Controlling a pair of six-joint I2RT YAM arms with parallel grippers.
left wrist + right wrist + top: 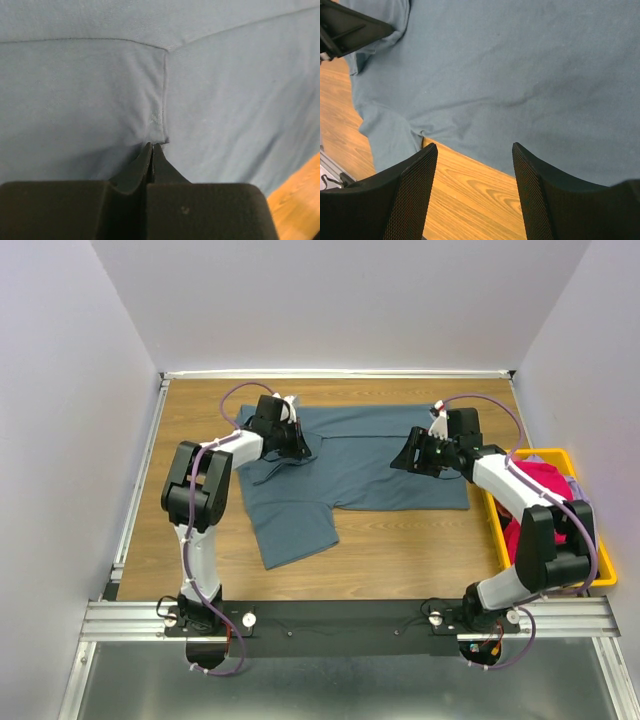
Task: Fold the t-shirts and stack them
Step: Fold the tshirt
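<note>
Pinching sleeve seam of slate-blue t-shirt [380, 472], left gripper [151, 149] is clamping fully closed on cloth, apparently readying fold. Shirt is lying spread flat on table [400, 550]. Right gripper [475, 150] is hovering partly open, empty, over shirt's near edge, seemingly lining up matching grab.

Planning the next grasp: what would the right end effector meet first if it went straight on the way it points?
Probably the blue-grey shirt, near its hem; the open right end effector points down at it, with the table just beside. Its height above the cloth is unclear.
</note>
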